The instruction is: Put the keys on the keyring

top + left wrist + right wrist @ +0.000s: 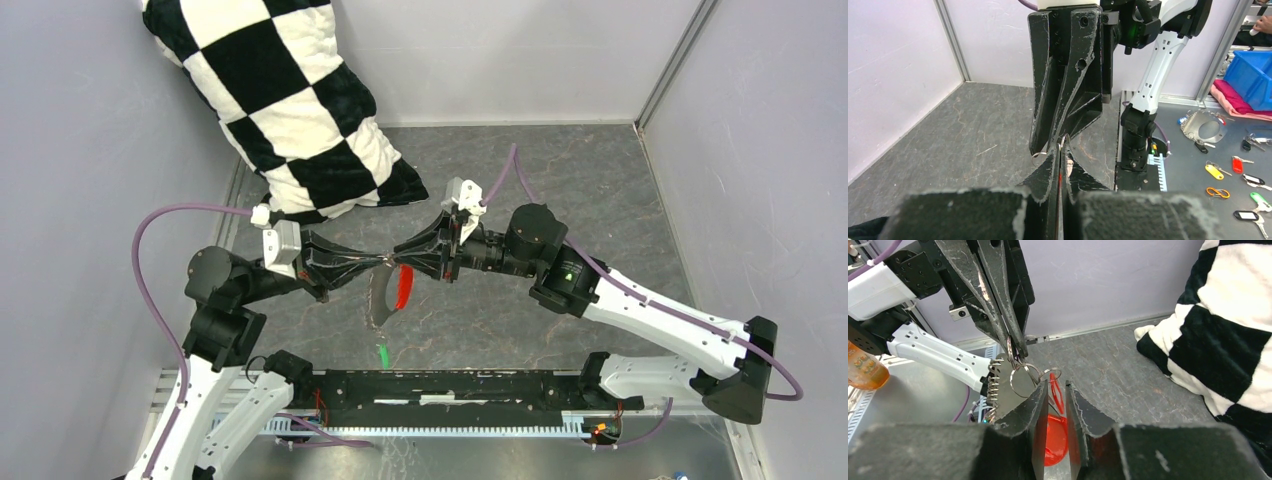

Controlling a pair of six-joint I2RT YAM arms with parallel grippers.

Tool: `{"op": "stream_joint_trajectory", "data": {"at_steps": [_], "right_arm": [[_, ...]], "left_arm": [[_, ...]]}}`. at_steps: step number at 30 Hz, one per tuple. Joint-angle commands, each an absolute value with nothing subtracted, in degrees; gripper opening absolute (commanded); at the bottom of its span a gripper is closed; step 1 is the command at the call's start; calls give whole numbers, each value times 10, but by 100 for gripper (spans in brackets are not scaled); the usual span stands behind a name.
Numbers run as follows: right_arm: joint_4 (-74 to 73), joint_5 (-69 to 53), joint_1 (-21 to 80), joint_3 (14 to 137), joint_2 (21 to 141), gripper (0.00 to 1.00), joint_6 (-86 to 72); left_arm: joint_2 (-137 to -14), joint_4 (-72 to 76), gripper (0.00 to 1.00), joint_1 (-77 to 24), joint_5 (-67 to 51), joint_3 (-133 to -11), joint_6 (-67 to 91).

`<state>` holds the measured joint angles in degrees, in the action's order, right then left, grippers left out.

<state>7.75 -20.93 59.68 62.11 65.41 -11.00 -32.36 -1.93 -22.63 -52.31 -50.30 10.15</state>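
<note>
The two grippers are seen tip to tip at the centre of the overhead view, above the grey table (560, 200). The left gripper (372, 266) is shown with its jaws pressed together. In the right wrist view the thin silver keyring (1023, 374) is seen nipped at their tips, upper left of centre. A flat grey metal piece (1010, 385) is hung from the ring, and a smaller ring (1052, 372) is seen just to its right. The right gripper (398, 262) is held with its jaws a narrow slit apart at bottom centre. A red strip is framed in that slit, but whether the pads touch it cannot be told. The red oval tag (1055, 440) is glimpsed below, through the gap. A small green tag (383, 354) is spotted lower in the overhead view, apart from the cluster; whether it hangs or lies cannot be told. The keys cannot be singled out among the hanging metal. A checkered pillow (290, 110) is propped at upper left.
</note>
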Motion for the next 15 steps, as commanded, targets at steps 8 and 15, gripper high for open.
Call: {"op": "stream_joint_trajectory", "data": {"at_steps": [8,15], "right_arm": [[-44,-217,599,716,606,32,22],[-4,-310,599,718,642,30,-13]], "left_arm": [[-315,14,2,-227,-510,-497,121],[-320,22,2,-226,-509,-499,130]]}}
